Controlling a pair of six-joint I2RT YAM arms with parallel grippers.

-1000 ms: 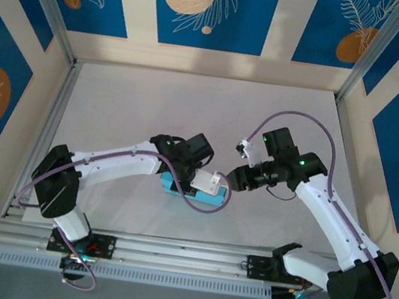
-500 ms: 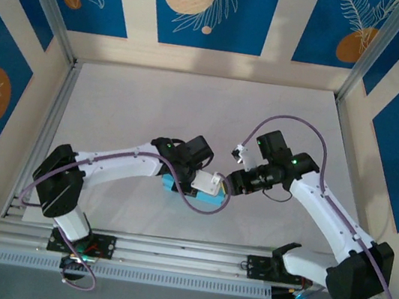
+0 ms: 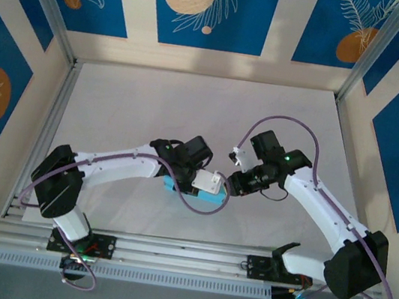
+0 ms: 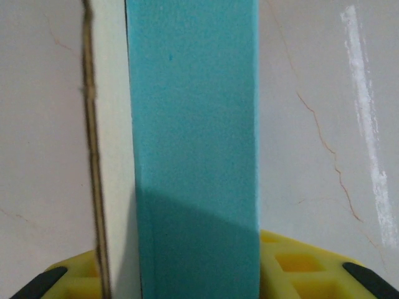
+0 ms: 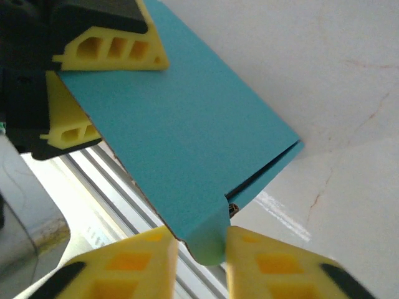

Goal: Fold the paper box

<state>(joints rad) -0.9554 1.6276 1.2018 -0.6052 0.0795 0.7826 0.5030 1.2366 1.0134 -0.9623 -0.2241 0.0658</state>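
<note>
Light-blue card sits between both end effectors. From bases at the near edge, the two arms bend inward at the elbows and meet at the paper box (image 3: 196, 191), which lies on the pale surface (image 3: 190, 110). The right end effector (image 5: 202, 244), at the box's right end, pinches a small rounded tab. The left end effector (image 4: 187, 277), reaching in from the box's left, straddles a blue wall with a white face beside it. Whether its fingers press cannot be told.
</note>
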